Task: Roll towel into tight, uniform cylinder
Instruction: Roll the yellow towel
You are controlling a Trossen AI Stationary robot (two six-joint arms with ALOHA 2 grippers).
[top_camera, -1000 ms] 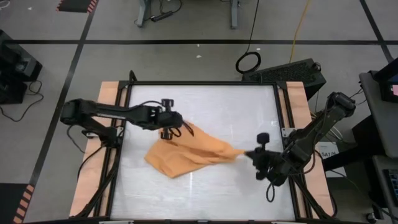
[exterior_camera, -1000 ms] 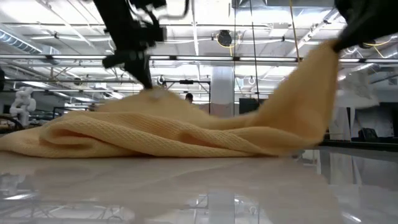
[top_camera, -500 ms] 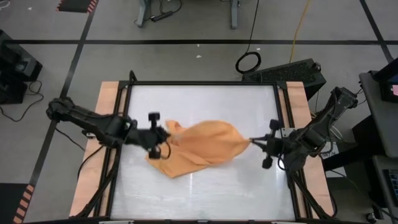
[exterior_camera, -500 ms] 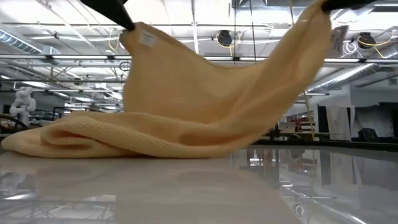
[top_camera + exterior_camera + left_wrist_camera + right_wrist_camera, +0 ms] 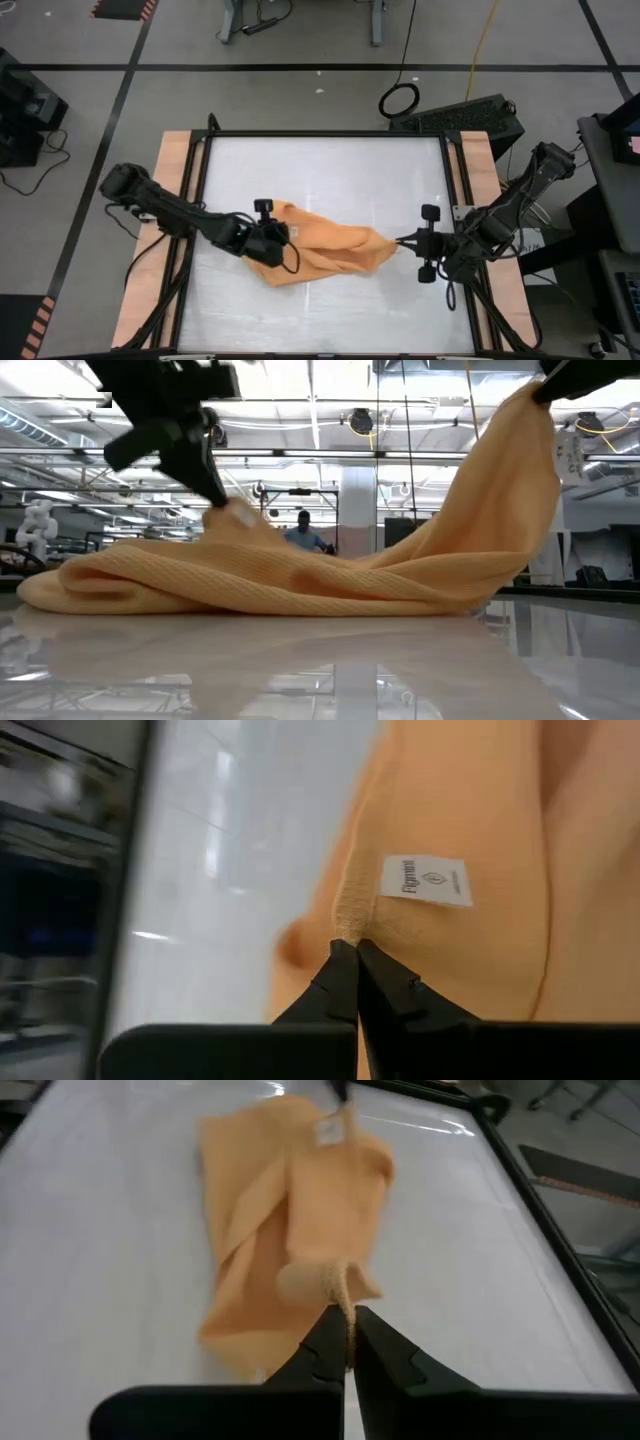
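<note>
My left gripper [image 5: 268, 232] pinches the crumpled orange-tan cloth towel [image 5: 320, 248] by its tagged edge, my right gripper [image 5: 402, 241] pinches the opposite corner, lifted. The towel lies bunched mid-table [image 5: 330, 170]; I judge nothing is rolled yet, flattening comes first.

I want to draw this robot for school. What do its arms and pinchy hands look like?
Both arms are dark, nearly black, built from slim jointed tubes with black cables looping alongside. The left gripper and right gripper each end in two thin black fingers tapering to a point like a beak, set on a flat black bar. Squarish black blocks on short stalks stick out near each wrist. No markings show.
</note>
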